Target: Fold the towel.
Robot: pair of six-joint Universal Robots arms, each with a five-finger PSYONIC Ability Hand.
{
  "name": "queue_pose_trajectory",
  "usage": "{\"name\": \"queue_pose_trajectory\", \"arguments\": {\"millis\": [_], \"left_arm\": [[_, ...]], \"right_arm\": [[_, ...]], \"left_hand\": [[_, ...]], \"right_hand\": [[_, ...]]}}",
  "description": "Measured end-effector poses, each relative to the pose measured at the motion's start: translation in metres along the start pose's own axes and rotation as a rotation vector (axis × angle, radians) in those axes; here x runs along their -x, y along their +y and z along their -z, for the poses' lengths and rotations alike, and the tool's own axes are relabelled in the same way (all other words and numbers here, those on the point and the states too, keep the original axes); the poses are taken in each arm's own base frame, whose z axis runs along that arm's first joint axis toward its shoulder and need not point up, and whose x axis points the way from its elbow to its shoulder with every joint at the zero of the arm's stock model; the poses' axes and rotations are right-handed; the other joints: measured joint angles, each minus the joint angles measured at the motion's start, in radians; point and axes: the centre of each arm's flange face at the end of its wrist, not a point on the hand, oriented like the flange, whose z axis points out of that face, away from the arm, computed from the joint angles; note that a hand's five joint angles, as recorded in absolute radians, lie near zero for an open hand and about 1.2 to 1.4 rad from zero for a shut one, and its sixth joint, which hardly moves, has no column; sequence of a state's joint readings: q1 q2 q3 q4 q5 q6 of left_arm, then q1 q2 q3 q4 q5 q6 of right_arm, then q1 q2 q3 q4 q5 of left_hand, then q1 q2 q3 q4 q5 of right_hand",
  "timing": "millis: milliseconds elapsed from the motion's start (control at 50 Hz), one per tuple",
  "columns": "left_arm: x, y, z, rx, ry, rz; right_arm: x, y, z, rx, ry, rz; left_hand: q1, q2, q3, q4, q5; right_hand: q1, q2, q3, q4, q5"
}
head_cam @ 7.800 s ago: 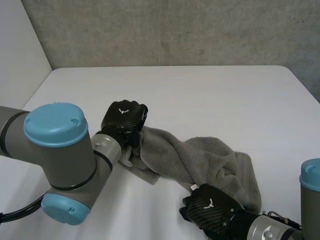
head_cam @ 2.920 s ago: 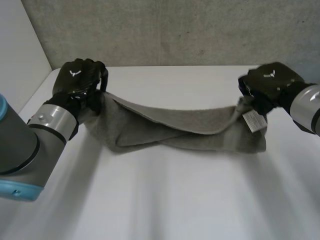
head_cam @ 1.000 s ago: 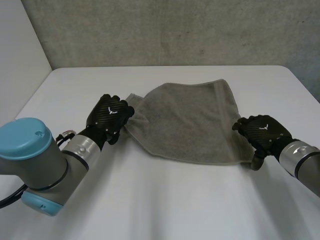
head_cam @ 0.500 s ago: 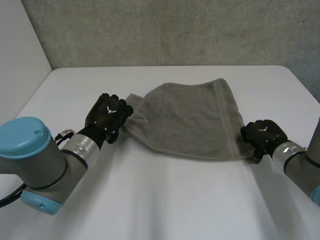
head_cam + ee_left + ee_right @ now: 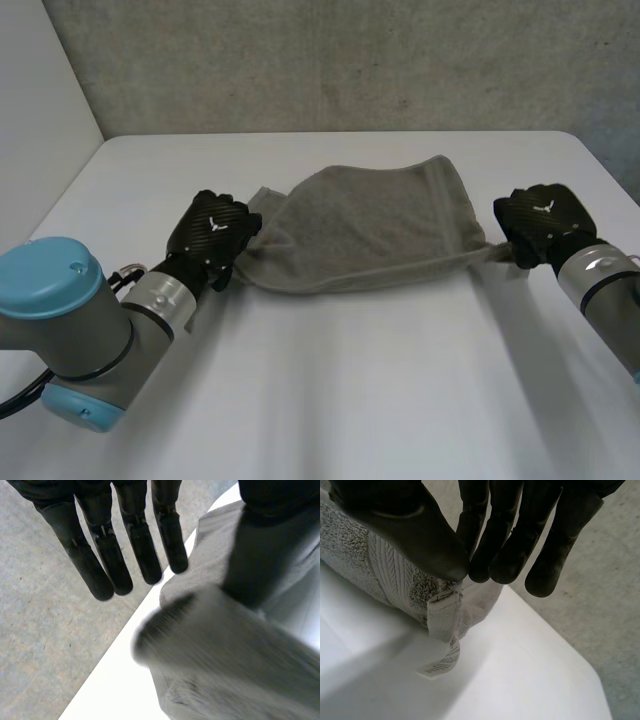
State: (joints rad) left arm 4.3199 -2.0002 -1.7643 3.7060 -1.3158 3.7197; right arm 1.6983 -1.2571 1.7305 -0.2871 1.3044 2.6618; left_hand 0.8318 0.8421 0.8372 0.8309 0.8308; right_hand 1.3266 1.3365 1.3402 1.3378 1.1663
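A grey towel (image 5: pixel 370 225) is spread across the middle of the white table (image 5: pixel 340 400), its near edge drawn taut between my two hands. My left hand (image 5: pixel 213 235) rests at the towel's left corner. In the left wrist view its fingers (image 5: pixel 125 555) are straight and apart from the thumb, and a bunched fold of towel (image 5: pixel 225 650) bulges beneath them. My right hand (image 5: pixel 543 222) is at the towel's right corner. In the right wrist view its thumb (image 5: pixel 420 535) and fingers pinch the towel's hem (image 5: pixel 385 575), with a white label (image 5: pixel 442 662) hanging below.
A grey concrete wall (image 5: pixel 330 60) rises behind the table's far edge. My left arm's large joint (image 5: pixel 60 330) stands over the near left of the table. Bare white tabletop stretches in front of the towel.
My right hand has closed on the towel's right corner and drawn it up and away, lifting the near edge. My left hand's fingers have straightened while it stayed at the left corner.
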Motion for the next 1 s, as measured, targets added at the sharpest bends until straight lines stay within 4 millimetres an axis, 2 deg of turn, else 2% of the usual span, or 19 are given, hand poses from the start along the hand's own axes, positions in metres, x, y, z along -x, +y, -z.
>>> {"name": "queue_pose_trajectory", "arguments": {"millis": [100,280,440,500,560,660,720,840,900,1000], "left_arm": [[0.004,0.007,0.0,0.032,-0.026,0.003],[0.009,0.016,0.0,0.068,-0.039,0.013],[0.001,0.026,0.006,0.114,-0.011,0.036],[-0.001,0.03,0.009,0.136,-0.007,0.043],[0.001,0.032,0.011,0.147,-0.013,0.044],[0.01,0.031,0.01,0.155,-0.053,0.035],[0.02,0.025,0.01,0.145,-0.09,0.028],[0.038,0.001,0.012,0.083,-0.148,0.015],[0.049,-0.019,0.016,0.03,-0.182,0.003],[0.074,-0.062,0.026,-0.092,-0.259,-0.033]], "right_arm": [[-0.006,-0.007,0.003,-0.016,0.02,0.013],[-0.012,0.0,0.0,0.005,0.033,0.025],[-0.015,0.005,-0.002,0.019,0.044,0.043],[-0.016,0.006,-0.002,0.024,0.054,0.046],[-0.018,0.006,-0.003,0.03,0.069,0.049],[-0.022,0.005,-0.002,0.036,0.099,0.053],[-0.024,0.001,-0.001,0.033,0.117,0.057],[-0.033,-0.018,0.006,-0.015,0.151,0.071],[-0.041,-0.039,0.013,-0.068,0.182,0.085],[-0.06,-0.087,0.034,-0.167,0.231,0.112]], "left_hand": [[-0.124,-0.128,-0.138,-0.12,-0.142],[-0.132,-0.146,-0.148,-0.127,-0.155],[-0.131,-0.143,-0.146,-0.127,-0.146],[-0.084,-0.093,-0.091,-0.082,-0.083],[0.06,0.047,0.054,0.059,0.054],[0.423,0.414,0.41,0.42,0.407],[0.598,0.641,0.653,0.656,0.63],[0.598,0.664,0.705,0.696,0.65],[0.598,0.664,0.707,0.696,0.65],[0.598,0.665,0.708,0.696,0.65]], "right_hand": [[0.0,0.0,0.001,0.0,0.0],[0.0,0.0,0.001,0.0,0.0],[0.0,0.0,0.001,0.0,0.0],[0.0,0.0,0.001,0.0,0.0],[0.0,0.0,0.001,0.0,0.0],[0.0,0.0,0.001,0.0,0.0],[0.006,0.0,0.001,0.0,0.0],[0.013,0.0,0.001,0.0,0.004],[0.013,0.0,0.001,0.0,0.004],[0.013,0.0,0.001,0.0,0.004]]}}
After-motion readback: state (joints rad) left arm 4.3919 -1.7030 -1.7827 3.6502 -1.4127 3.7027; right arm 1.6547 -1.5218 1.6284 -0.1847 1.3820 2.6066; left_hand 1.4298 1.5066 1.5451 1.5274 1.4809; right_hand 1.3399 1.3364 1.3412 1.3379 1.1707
